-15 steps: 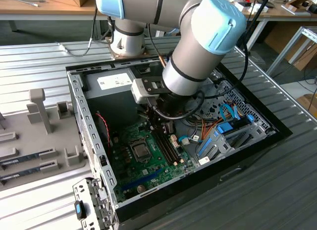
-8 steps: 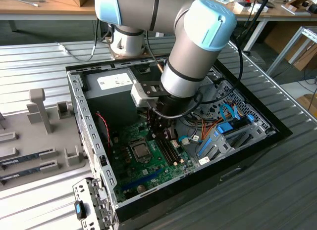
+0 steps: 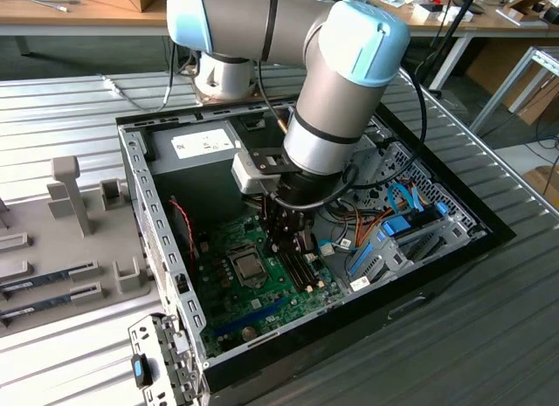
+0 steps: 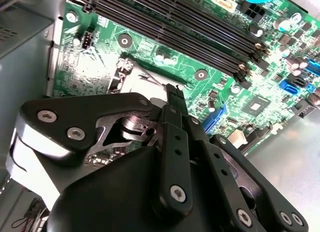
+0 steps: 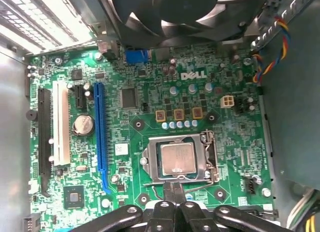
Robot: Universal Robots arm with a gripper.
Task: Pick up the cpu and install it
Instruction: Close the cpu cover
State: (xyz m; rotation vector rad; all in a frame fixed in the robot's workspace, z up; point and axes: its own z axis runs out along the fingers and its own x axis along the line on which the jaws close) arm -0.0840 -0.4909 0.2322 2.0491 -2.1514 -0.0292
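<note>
starting at the exterior view's left, a grey tray (image 3: 35,223) lies on the ribbed metal table (image 3: 489,336), with long thin memory sticks (image 3: 52,278) lying flat in it. next comes the open computer case (image 3: 144,205), its grey power supply (image 3: 196,148) at the far end and the green board (image 3: 218,288) flat on its floor. the cpu (image 3: 247,266) sits in the socket near the middle of that board, lying flat with its silvery metal top facing up. it is close to square, so no side clearly runs longer, and in the first wrist view its edges run parallel to the metal socket frame (image 5: 150,162) around it and to the long blue slot (image 5: 100,132) well apart from it. just to the exterior view's right of the cpu hangs the gripper (image 3: 293,249), pointing down into the case from the grey and blue arm (image 3: 341,100). in the first wrist view its two dark fingertips (image 5: 170,192) are pressed together with nothing between them, standing just outside one edge of the socket frame; whether they touch the board cannot be told. the second wrist view shows the black memory slots (image 4: 190,27) beyond the fingers. farthest to the exterior view's right, orange and blue cables (image 3: 393,227) lie beside the drive bays.
</note>
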